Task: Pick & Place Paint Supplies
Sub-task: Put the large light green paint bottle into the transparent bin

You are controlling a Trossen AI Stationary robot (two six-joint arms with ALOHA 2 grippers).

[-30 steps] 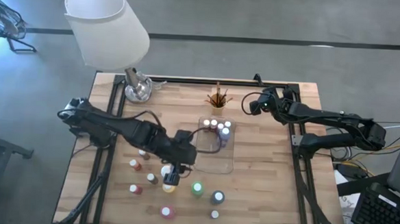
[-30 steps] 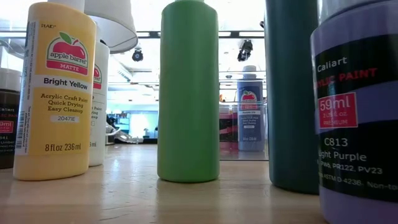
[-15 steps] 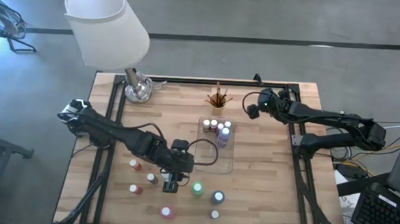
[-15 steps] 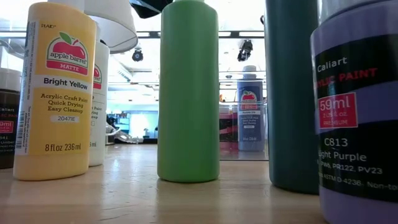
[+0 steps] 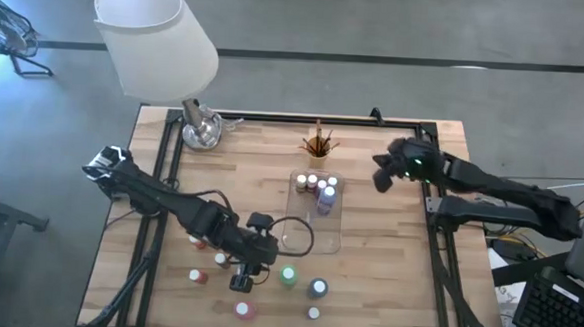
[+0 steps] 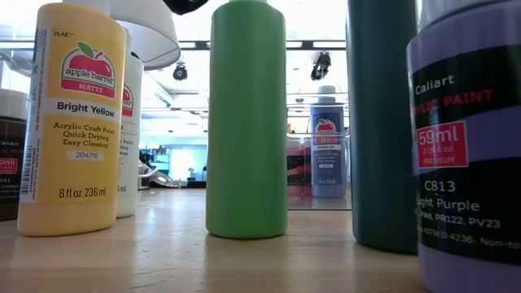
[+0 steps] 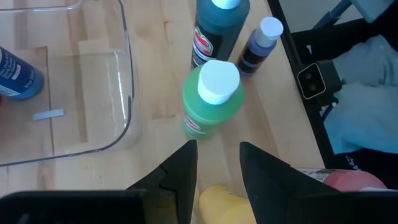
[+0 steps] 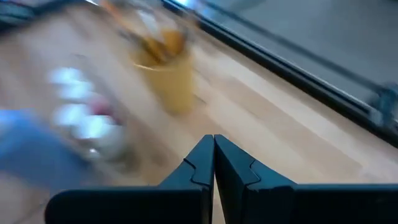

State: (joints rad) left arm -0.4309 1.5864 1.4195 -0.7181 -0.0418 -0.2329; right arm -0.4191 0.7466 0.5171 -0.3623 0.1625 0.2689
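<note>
1. The yellow paint bottle (image 7: 221,202) stood upright near the bench's edge farthest from the lamp (image 5: 156,36), just beside the green bottle (image 5: 288,275). In the low view the yellow bottle (image 6: 73,122) had not shifted from where it stood a second before, so it had not been lifted.
2. What changed was above it. The left gripper (image 5: 243,281) had slid from the tray side towards that far-from-lamp edge. It now covered the yellow bottle in the high view, where a second earlier the bottle had shown clear of it.
3. In the left wrist view the left gripper (image 7: 217,149) had its jaws apart, no wider or narrower than a second before. The yellow top showed low in the gap between them. Whether the pads touched it could not be told.
4. By my reading, that put the arm in line for a grasp of the yellow bottle, with closing and lifting yet to come.
5. The clear tray (image 5: 313,247) lay at mid-bench. A few bottles were grouped at its lamp-side end, and the rest of it was bare.
6. A dark teal bottle (image 5: 318,287), a small purple one (image 5: 313,312) and a pink one (image 5: 245,308) waited loose near the same edge.
7. The right gripper (image 5: 379,178), jaws pressed together and holding nothing, had drifted from near the orange brush cup (image 5: 318,145) towards the bench's right edge, seemingly clearing out of the way.
</note>
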